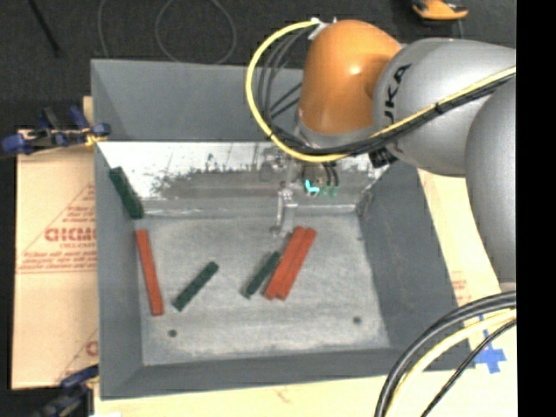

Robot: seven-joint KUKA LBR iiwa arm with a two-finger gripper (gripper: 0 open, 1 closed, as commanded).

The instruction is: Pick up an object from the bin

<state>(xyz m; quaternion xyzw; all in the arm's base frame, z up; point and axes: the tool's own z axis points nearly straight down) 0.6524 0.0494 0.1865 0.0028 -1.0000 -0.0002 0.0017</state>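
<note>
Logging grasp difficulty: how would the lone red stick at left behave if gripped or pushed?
The red stick looks straight and flat-sided, so it is probably stiff and unlikely to roll. Lying flat on the bin floor, it would likely pivot if pushed at one end. Being thin, it is probably light.

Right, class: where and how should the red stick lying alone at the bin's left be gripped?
Take the red stick at its middle, from straight above, pincer closing across its width: it lies flat, only the bin's left wall close beside it, at the upper end.
</note>
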